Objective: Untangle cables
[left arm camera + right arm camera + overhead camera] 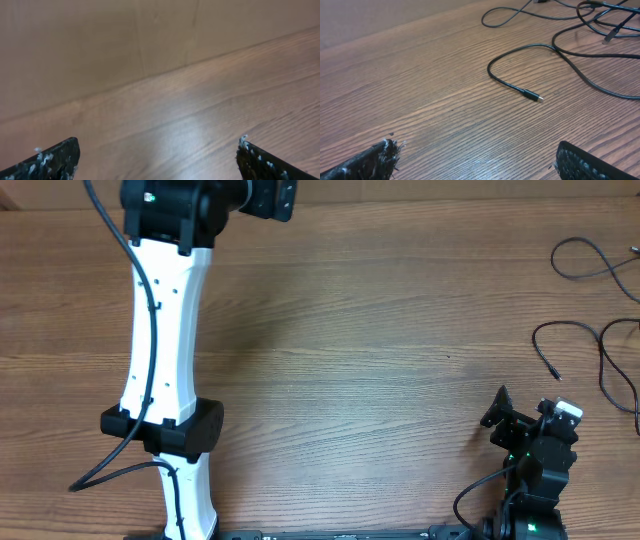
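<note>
Currently both open wide, empty: left gripper (157, 156) over bare wooden surface (350, 360), right gripper (477, 159) facing the cables (507, 84), loosely crossed at the surface's right edge. Likely best: pinch the free plug end (534, 97) low, then draw that strand slowly away from the crossings.

The left arm (160, 330) stretches long and nearly straight behind its pincer, white links joined by a black elbow, with the black wrist at the far edge of the overhead view. The left pincer (156, 145) is spread wide and empty, its speckled fingertips (60, 155) set far apart. The right arm (530, 470) is folded compactly behind its own pincer, close to the base. The right pincer (477, 149) is also spread wide and grips nothing, angled downward.
</note>
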### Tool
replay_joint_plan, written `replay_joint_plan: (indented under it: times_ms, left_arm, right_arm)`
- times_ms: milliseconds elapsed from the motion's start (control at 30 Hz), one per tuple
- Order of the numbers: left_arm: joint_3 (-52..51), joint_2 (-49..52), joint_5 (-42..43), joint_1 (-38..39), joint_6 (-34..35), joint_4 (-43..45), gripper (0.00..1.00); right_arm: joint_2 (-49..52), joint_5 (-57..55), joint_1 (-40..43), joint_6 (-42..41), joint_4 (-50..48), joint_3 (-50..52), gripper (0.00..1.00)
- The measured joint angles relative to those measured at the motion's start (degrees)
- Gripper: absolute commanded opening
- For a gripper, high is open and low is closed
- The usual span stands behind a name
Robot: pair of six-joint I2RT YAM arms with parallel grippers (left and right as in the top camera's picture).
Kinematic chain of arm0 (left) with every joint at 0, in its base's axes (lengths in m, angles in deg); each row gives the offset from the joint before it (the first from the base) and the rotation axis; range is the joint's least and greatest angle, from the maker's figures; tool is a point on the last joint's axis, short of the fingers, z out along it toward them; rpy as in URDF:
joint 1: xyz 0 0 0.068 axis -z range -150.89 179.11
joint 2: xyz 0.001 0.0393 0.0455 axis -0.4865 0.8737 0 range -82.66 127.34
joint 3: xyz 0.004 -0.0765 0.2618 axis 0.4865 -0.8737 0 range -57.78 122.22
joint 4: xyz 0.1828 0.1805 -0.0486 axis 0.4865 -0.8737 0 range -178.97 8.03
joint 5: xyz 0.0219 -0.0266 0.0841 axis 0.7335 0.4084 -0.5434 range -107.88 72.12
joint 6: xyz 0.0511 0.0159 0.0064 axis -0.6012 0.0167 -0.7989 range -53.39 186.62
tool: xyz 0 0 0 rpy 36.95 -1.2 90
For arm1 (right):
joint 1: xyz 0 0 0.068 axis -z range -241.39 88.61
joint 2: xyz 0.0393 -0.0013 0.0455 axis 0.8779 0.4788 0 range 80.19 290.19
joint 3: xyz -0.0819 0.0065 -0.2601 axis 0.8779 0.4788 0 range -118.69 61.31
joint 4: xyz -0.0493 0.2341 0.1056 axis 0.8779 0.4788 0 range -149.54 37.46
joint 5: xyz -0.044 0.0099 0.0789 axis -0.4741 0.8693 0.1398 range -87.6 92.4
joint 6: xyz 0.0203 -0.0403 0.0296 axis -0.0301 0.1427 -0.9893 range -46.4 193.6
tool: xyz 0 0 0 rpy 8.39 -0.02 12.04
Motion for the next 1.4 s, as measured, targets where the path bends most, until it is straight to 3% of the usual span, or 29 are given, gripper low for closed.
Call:
replay_joint_plan:
  times_ms: [233,433,767,967,1233,1400]
  left_arm:
    - [-5.33,-5.9,-0.72,-0.87,-1.25,0.9,1.0]
    - [-26.8,-24.81,-1.16,-3.85,-1.27,6.38,1.0]
    - [-83.1,-60.24,0.22,-4.5,-1.4,45.64,1.0]
    - [-111.1,-75.23,1.22,-4.5,-1.4,62.4,1.0]
    - [-136.5,-97.74,2.1,-8.11,-1.4,83.19,1.0]
    - [-146.38,-108.06,3.28,-10.4,-1.42,85.64,1.0]
  right_arm:
    - [0.0,0.0,0.0,0.02,0.02,0.0,1.0]
    - [0.0,-0.02,0.0,0.0,0.02,0.0,1.0]
    - [0.0,-0.13,0.0,0.02,0.0,0.0,1.0]
    - [0.0,-0.2,0.0,0.0,0.0,0.0,1.0]
    - [-0.04,-0.17,0.0,0.0,0.07,0.02,1.0]
    - [-0.04,-0.17,0.0,0.0,0.07,0.02,1.0]
